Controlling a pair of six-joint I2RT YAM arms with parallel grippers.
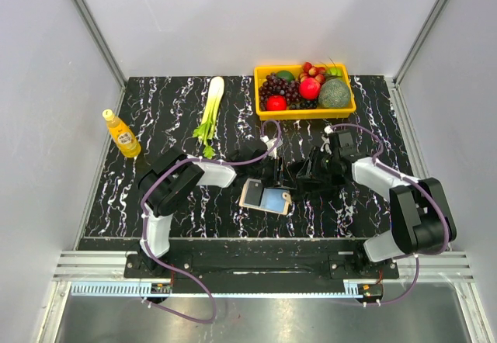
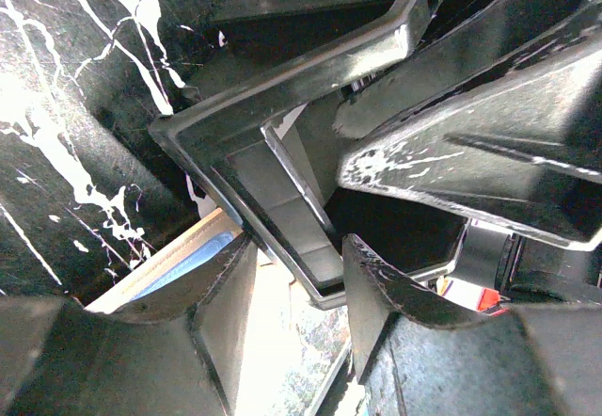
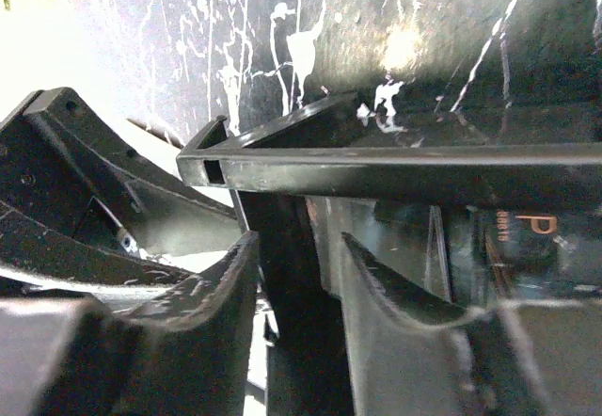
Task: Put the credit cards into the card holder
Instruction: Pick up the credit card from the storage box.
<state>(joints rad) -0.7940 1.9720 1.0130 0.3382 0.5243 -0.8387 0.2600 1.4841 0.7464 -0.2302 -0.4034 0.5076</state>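
The card holder lies open on the black marbled table, beige-edged with dark grey and light blue panels; its beige edge shows under my left fingers. Both grippers meet just above its far side. The end wall of a large black open-framed box sits between the tips of my left gripper, which grips its edges. My right gripper straddles a dark upright slab with thin slivers of light beside it. From above, the left gripper and right gripper almost touch.
A yellow tray of fruit stands at the back. A green-white leek lies at the back centre-left, and an orange drink bottle stands at the left. White walls close in both sides of the table.
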